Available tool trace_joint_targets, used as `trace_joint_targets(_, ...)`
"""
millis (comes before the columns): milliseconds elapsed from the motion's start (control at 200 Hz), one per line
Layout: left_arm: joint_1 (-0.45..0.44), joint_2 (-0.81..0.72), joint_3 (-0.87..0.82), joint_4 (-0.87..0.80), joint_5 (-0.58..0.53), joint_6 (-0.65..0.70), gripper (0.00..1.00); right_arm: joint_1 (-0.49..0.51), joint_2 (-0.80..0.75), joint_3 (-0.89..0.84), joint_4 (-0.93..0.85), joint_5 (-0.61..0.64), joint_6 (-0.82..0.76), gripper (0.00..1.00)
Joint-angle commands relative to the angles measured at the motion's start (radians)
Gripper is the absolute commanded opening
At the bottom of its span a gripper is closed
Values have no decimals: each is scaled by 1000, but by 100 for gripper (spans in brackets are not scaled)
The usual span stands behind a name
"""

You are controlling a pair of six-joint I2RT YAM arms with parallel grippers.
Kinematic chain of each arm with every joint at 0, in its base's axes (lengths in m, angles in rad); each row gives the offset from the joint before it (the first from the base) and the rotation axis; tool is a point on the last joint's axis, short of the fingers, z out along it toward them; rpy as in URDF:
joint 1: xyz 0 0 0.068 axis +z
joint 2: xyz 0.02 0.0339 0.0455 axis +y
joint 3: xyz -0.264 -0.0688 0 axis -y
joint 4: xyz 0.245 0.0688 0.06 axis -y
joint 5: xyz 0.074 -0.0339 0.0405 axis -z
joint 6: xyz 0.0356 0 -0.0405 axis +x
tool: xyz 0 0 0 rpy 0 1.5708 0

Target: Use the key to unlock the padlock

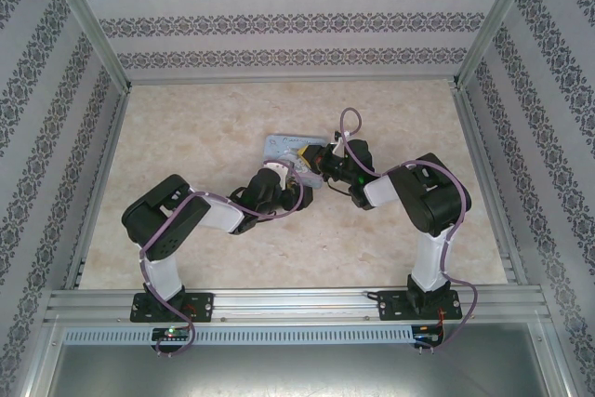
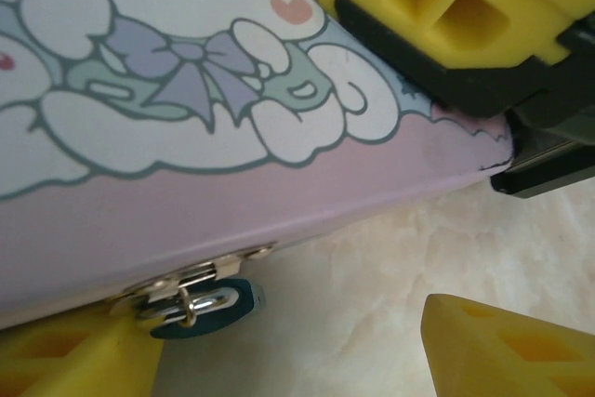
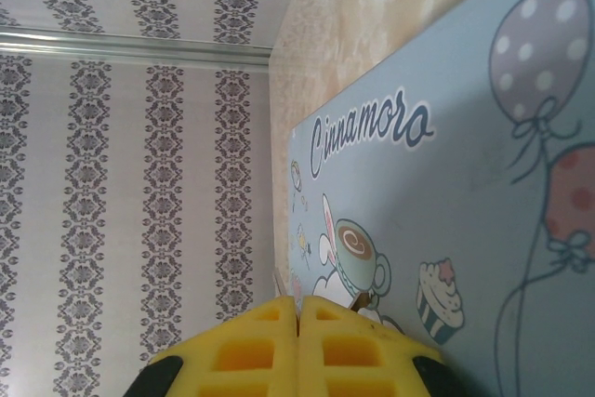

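The padlock (image 2: 212,308), teal with a silver shackle, hangs from the hasp (image 2: 191,278) on the front of the cartoon-printed tin (image 2: 186,90), just above the marble floor. My left gripper (image 2: 288,341) is open; its left finger (image 2: 65,360) sits right beside the padlock and its right finger (image 2: 511,350) stands well off. My right gripper (image 3: 299,309) is shut over the tin's lid (image 3: 446,192), with a thin pale sliver (image 3: 278,282), the key's tip by its look, poking out at the fingertips. Seen from above, the left gripper (image 1: 299,174) is at the tin's near edge and the right gripper reaches over the lid from the right.
The tin (image 1: 288,146) lies mid-table on the marble surface (image 1: 186,137). The right gripper's yellow finger (image 2: 446,6) hangs over the tin's corner in the left wrist view. Patterned walls and metal rails (image 1: 93,25) enclose the table. Bare floor lies around the tin.
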Motion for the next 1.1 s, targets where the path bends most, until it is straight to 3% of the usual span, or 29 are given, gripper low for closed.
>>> trace_joint_targets(0,-12,10,14,124,27,-61,73,-7,25,11,10,5,1,0)
trace_joint_targets(764,-19,136,-58,487,18,-349,72,-12,25,-11,33,11,9,0)
trace_joint_targets(1094,-30,129,-109,587,-40,-421,66,-13,29,-11,40,12,11,0)
